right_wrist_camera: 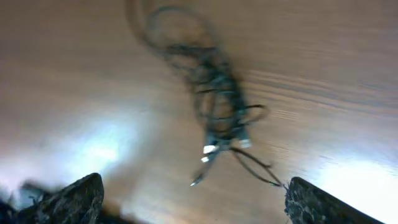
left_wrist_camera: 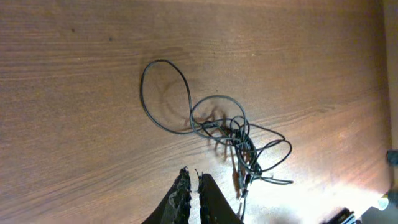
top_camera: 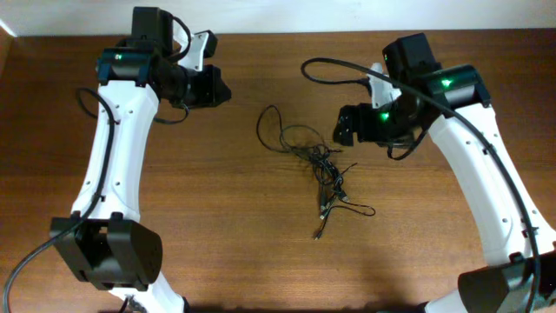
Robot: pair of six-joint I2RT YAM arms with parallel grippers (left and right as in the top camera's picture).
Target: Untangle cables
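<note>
The cables (top_camera: 320, 161) lie in a knotted clump of thin black wires at the table's middle, with a loose loop to the upper left and plug ends trailing toward the front. They show in the left wrist view (left_wrist_camera: 231, 134) and, blurred, in the right wrist view (right_wrist_camera: 217, 102). My left gripper (top_camera: 213, 85) is shut and empty (left_wrist_camera: 191, 175), raised to the left of the clump. My right gripper (top_camera: 345, 126) is open wide and empty (right_wrist_camera: 194, 193), just right of the clump and above it.
The brown wooden table (top_camera: 261, 226) carries only the cables. The white arm bases stand at the front left (top_camera: 109, 252) and front right (top_camera: 495, 283). A thick black arm cable (top_camera: 330, 65) arcs above the right gripper.
</note>
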